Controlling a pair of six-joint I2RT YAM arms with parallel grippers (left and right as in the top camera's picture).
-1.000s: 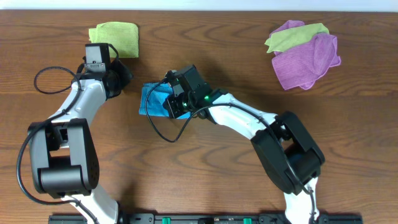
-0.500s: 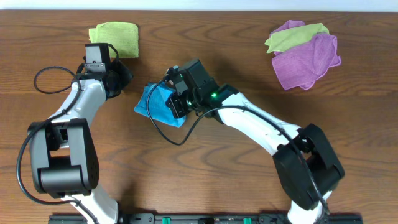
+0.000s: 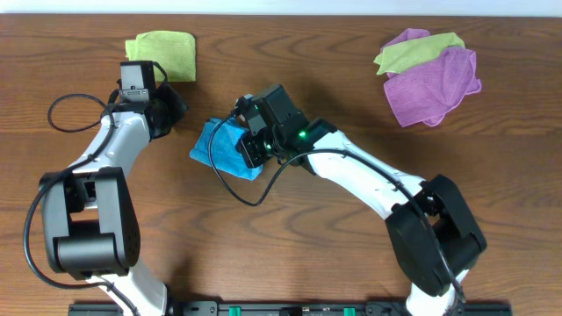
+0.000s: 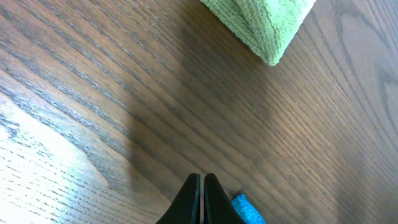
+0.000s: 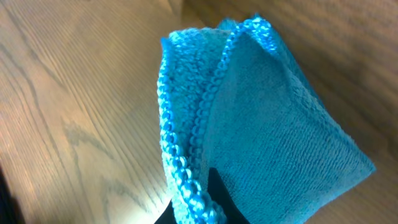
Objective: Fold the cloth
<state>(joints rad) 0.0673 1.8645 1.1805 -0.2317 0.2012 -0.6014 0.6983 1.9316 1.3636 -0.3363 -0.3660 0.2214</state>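
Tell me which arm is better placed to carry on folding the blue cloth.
Right. The right fingers are shut on the cloth at its edge. The left fingers are shut on nothing, over bare table beside the cloth, facing the yellow-green cloth.

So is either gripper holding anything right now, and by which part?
The right gripper is pinching the blue cloth at its stitched edge, where the layers meet. The left gripper is shut on nothing.
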